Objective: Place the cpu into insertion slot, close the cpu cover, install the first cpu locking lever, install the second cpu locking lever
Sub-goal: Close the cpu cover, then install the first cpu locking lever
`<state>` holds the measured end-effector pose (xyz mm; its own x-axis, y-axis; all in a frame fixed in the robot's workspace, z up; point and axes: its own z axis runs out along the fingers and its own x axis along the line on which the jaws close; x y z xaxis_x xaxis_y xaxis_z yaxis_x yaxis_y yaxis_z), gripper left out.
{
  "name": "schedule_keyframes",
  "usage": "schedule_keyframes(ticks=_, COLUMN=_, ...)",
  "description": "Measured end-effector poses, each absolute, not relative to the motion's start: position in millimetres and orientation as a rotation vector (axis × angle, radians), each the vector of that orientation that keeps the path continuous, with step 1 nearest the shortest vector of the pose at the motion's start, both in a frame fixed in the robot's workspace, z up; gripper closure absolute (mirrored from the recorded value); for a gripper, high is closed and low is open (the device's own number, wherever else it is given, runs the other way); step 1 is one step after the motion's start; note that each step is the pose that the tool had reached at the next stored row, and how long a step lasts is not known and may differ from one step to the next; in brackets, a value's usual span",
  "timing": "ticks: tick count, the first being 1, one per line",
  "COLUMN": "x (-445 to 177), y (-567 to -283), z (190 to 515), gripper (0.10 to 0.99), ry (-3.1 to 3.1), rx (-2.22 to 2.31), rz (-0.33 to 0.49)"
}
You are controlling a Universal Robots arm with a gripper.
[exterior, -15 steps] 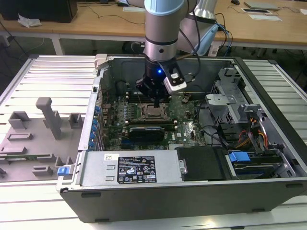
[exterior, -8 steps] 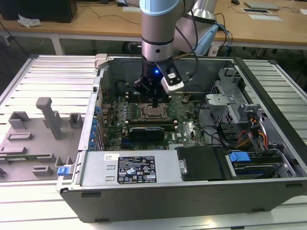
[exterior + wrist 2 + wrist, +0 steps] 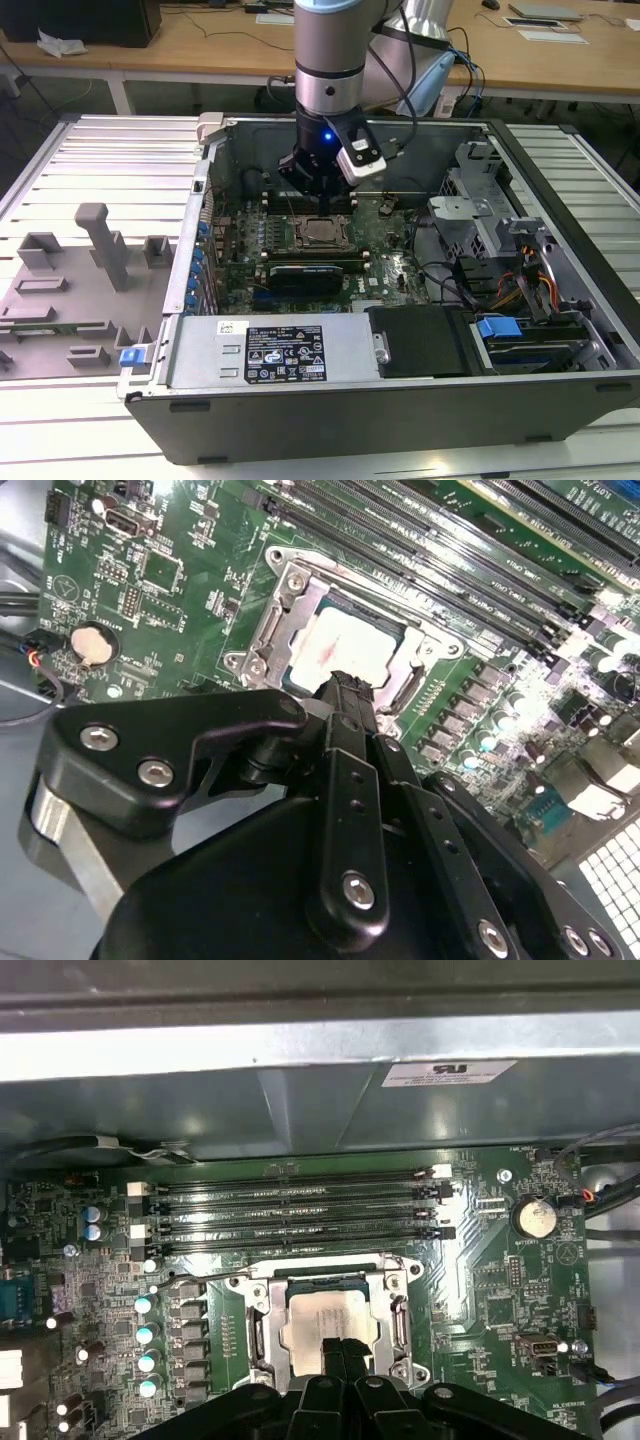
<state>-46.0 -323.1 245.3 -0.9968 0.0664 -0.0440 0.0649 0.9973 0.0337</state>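
My gripper, its fingers pressed together and pinching nothing, hangs over one edge of the cpu, which lies in the insertion slot with the cpu cover framing it. Pressing down off-centre could, I judge, scrape the chip or tilt it in its seat. The memory slots lie just beside, with the case wall beyond, so there is little room to swing.

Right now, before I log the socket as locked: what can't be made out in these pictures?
The cpu's near edge, in both wrist views: hidden behind the gripper.
Whether the gripper touches the cpu: the contact spot is hidden by its own body.
The insertion slot, exterior view: too small to tell whether the levers are latched.
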Motion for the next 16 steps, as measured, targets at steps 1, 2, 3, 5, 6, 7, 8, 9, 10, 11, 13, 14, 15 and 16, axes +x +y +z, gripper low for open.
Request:
schedule_keyframes(ticks=1, x=-46.0, y=-323.1, z=245.7, gripper=0.98, ry=3.095, rx=0.102, rz=0.05)
schedule_keyframes(ticks=2, x=-46.0, y=-323.1, z=245.9, gripper=0.98, ry=3.095, rx=0.102, rz=0.049)
schedule_keyframes(ticks=3, x=-46.0, y=-323.1, z=246.1, gripper=0.98, ry=3.095, rx=0.102, rz=0.05)
schedule_keyframes(ticks=5, x=-46.0, y=-323.1, z=246.7, gripper=0.98, ry=3.095, rx=0.102, rz=0.05)
schedule_keyframes(ticks=6, x=-46.0, y=-323.1, z=246.9, gripper=0.98, ry=3.095, rx=0.102, rz=0.05)
schedule_keyframes(ticks=7, x=-46.0, y=-323.1, z=247.2, gripper=0.98, ry=3.095, rx=0.102, rz=0.049)
schedule_keyframes(ticks=8, x=-46.0, y=-323.1, z=247.4, gripper=0.98, ry=3.095, rx=0.102, rz=0.05)
schedule_keyframes(ticks=9, x=-46.0, y=-323.1, z=247.5, gripper=0.98, ry=3.095, rx=0.102, rz=0.049)
schedule_keyframes(ticks=10, x=-46.0, y=-323.1, z=247.9, gripper=0.98, ry=3.095, rx=0.102, rz=0.05)
schedule_keyframes(ticks=11, x=-46.0, y=-323.1, z=248.3, gripper=0.98, ry=3.095, rx=0.102, rz=0.05)
schedule_keyframes(ticks=13, x=-46.0, y=-323.1, z=248.8, gripper=0.98, ry=3.095, rx=0.102, rz=0.049)
schedule_keyframes(ticks=14, x=-46.0, y=-323.1, z=249.4, gripper=0.98, ry=3.095, rx=0.102, rz=0.05)
schedule_keyframes(ticks=15, x=-46.0, y=-323.1, z=249.9, gripper=0.98, ry=3.095, rx=0.102, rz=0.049)
schedule_keyframes(ticks=16, x=-46.0, y=-323.1, z=250.2, gripper=0.98, ry=3.095, rx=0.102, rz=0.05)
